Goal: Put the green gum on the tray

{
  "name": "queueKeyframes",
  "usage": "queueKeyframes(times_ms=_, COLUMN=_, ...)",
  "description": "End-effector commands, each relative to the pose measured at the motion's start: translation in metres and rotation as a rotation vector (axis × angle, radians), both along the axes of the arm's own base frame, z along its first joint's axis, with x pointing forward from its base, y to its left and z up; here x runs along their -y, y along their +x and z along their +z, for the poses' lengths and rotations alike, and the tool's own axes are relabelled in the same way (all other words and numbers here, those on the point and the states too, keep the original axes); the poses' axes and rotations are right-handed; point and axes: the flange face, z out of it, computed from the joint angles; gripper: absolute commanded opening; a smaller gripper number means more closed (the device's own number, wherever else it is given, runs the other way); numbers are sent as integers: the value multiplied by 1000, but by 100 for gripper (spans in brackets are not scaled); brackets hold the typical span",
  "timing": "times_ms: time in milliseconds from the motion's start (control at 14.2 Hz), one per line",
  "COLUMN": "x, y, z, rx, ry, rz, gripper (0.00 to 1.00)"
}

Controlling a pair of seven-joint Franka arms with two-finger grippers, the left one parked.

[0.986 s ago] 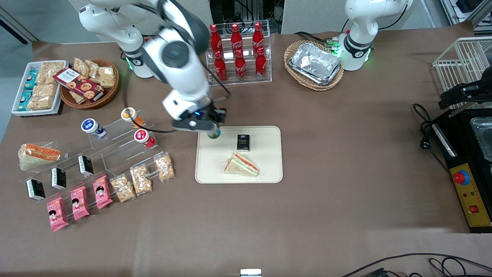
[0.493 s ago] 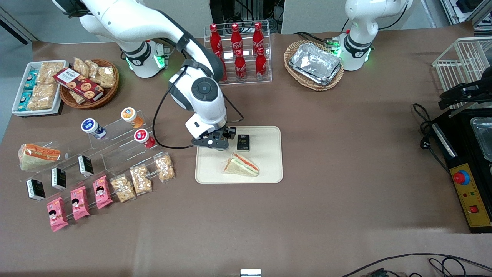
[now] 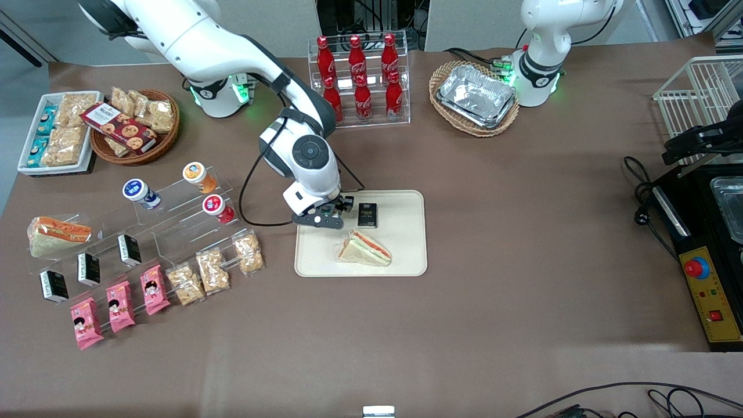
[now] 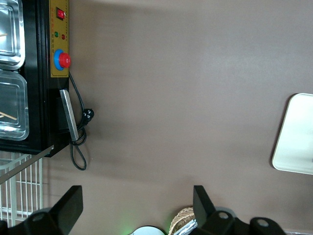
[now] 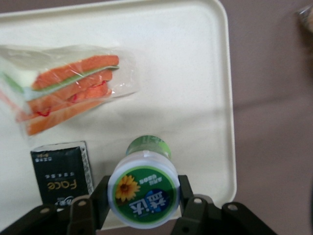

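A wide table covered with a brown cloth fills the scene, and around its edges the room shows a grey floor, grey cabinets, some equipment and cables. Toward the parked arm's end of the table, well apart from the gripper, stands a black control box with a red button, and next to it a white wire rack. Directly under the gripper lies the tray, cream-coloured, flat, with rounded corners and a low rim. Farther from the front camera than the gripper stands a clear rack of red cola bottles, and beside it a wicker basket with foil trays. Toward the working arm's end, clear acrylic steps carry blue, orange and red canisters, with snack packs near them. On the tray, just beside the gripper, lie a wrapped sandwich and a small black box. The gripper is low over the tray's corner nearest to the acrylic steps. Its fingers are closed on the green gum, one on each side of the white rim, the lid label facing the wrist camera. If the canister's bottom already touches the tray, I cannot tell.
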Motion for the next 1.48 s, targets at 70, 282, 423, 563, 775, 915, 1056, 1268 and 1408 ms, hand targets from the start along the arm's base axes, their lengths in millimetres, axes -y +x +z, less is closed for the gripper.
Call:
queueKeyframes(times_ms=70, x=-3, y=3, z=-21, rx=16, ry=24, rz=-33, gripper=27)
queueKeyframes(times_ms=282, x=-3, y=5, z=-22, rx=20, ry=31, rz=-37, gripper=63)
queueKeyframes(times_ms=423, x=-3, y=5, z=-21, rx=21, ry=32, rz=-39, gripper=100)
queueKeyframes(times_ms=563, x=-2, y=6, z=-21, rx=22, ry=30, rz=-41, gripper=100)
queueKeyframes(times_ms=775, x=13, y=21, z=13, rx=59, ry=37, rz=-60, gripper=100)
queueKeyframes(times_ms=915, x=29, y=31, z=62, rx=74, ry=15, rz=-88, gripper=100)
queueKeyframes(times_ms=1056, x=35, y=36, z=117, rx=62, ry=15, rz=-101, gripper=100)
queueKeyframes(times_ms=1268, x=80, y=56, z=190, rx=40, ry=43, rz=-110, gripper=100)
queueKeyframes(times_ms=1408, x=136, y=71, z=231, rx=60, ry=66, rz=-106, gripper=100)
